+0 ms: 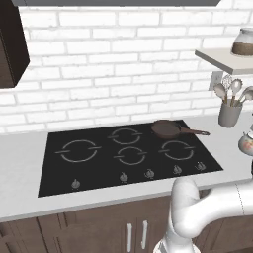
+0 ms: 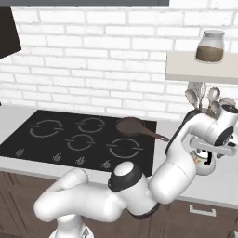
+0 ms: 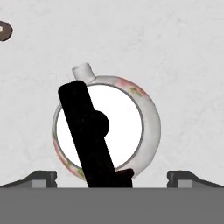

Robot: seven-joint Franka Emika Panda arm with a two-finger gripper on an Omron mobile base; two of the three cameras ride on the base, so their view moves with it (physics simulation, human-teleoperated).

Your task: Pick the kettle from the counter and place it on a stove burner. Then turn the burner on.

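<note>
The end effector [image 3: 112, 178] hangs wide open and empty right over the kettle [image 3: 127, 127], which sits on the counter [image 3: 183, 65] right of the stove. It is the picking-up step; next it must go down and close on the black handle [image 3: 89, 135].

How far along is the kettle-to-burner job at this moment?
Nothing finished. The kettle sits on the counter, right of the cooktop. In hand: the open hand hovers over its black handle, not gripping. Left: grasp, carry to the burner, turn it on.
</note>
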